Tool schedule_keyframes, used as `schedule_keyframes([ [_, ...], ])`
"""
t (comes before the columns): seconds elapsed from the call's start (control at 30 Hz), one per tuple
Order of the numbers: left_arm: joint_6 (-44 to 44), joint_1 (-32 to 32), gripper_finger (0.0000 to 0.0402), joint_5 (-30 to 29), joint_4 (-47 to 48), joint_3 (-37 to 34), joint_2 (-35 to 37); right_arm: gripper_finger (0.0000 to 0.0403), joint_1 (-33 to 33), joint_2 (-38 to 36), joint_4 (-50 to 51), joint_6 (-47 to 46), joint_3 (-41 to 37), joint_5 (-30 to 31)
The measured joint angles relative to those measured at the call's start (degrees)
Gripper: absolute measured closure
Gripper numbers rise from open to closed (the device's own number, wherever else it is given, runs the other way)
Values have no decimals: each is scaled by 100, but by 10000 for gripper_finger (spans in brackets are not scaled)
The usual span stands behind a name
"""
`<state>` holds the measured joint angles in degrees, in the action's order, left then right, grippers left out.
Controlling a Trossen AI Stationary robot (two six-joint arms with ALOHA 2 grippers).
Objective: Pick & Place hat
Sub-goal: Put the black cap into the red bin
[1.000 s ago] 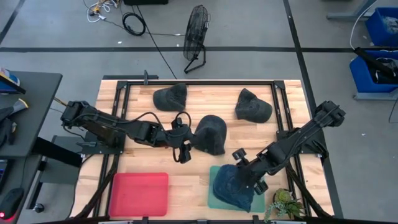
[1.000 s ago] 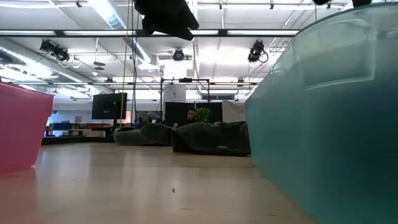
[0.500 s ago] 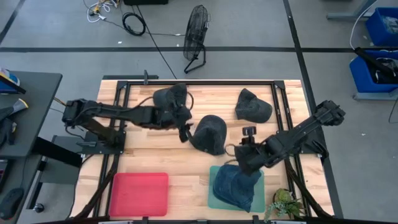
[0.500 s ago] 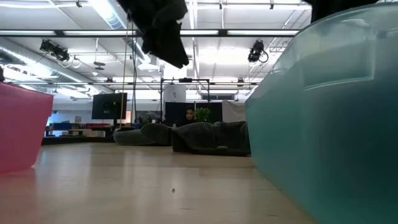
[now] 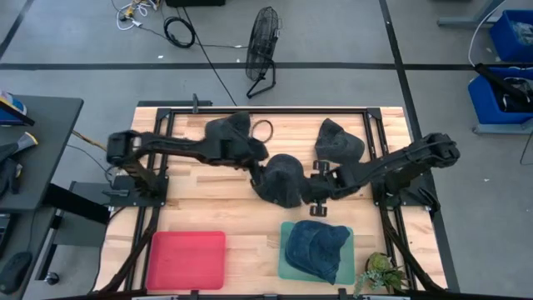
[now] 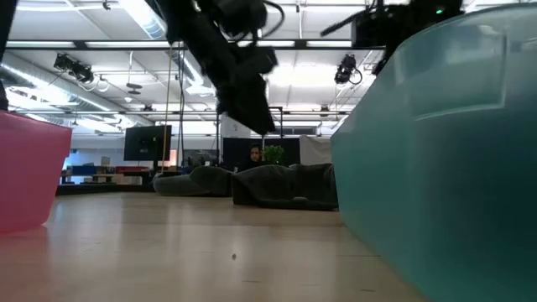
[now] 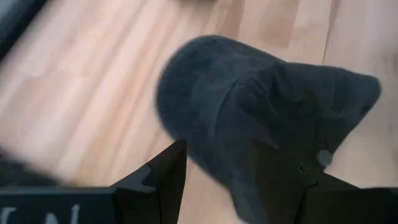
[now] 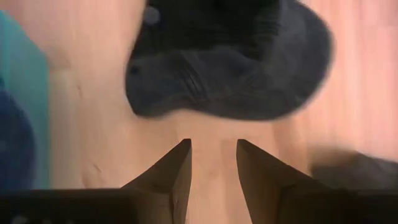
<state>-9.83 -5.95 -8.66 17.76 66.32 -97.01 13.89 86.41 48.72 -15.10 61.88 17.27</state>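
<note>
Three dark grey hats lie on the wooden table: a middle hat (image 5: 281, 179) and two near the far edge (image 5: 229, 130) (image 5: 339, 142). A blue hat (image 5: 315, 248) lies in the teal tray (image 5: 287, 268). My left gripper (image 5: 260, 169) is open and hovers over the middle hat's left part; in its wrist view the hat (image 7: 249, 112) fills the space ahead of the gripper (image 7: 239, 180). My right gripper (image 5: 310, 193) is open beside that hat's right edge, with the hat (image 8: 230, 68) ahead of the gripper (image 8: 212, 168).
A red tray (image 5: 186, 260) sits at the near left and a small plant (image 5: 381, 271) at the near right corner. Black frame rails (image 5: 371, 142) run along the table's sides. In the low view the teal tray wall (image 6: 436, 159) stands close on the right.
My right gripper has drawn off the blue hat in the teal tray, moving toward the far edge to the middle hat's right side; the blue hat stays in the tray. My left gripper swung from the middle hat's near left toward the far edge, then right over it.
</note>
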Motion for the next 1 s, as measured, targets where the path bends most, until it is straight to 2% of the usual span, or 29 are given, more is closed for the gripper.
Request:
schedule_keyframes([
  [0.07,5,21,223,11,-368,0,-333,273,-202,0,-84,-26,-15,-269],
  [0.23,42,-21,223,6,-1072,0,-1028,273,-527,-2,-40,-32,-12,-321],
  [0.4,30,-71,226,-11,-1194,5,-1443,273,-642,-2,-41,-91,-12,-308],
  [0.5,51,-71,250,-43,-1217,15,-1539,273,-631,-2,-60,-91,-12,-291],
  [0.7,79,-68,381,-36,-1159,13,-1460,273,-635,-2,-67,-91,-12,-277],
  [0.87,271,25,390,-11,-754,-6,-980,273,-631,-2,-46,-91,-12,-281],
  [1.0,429,286,393,-14,-33,-4,-103,273,-631,-2,18,-91,-12,-279],
])
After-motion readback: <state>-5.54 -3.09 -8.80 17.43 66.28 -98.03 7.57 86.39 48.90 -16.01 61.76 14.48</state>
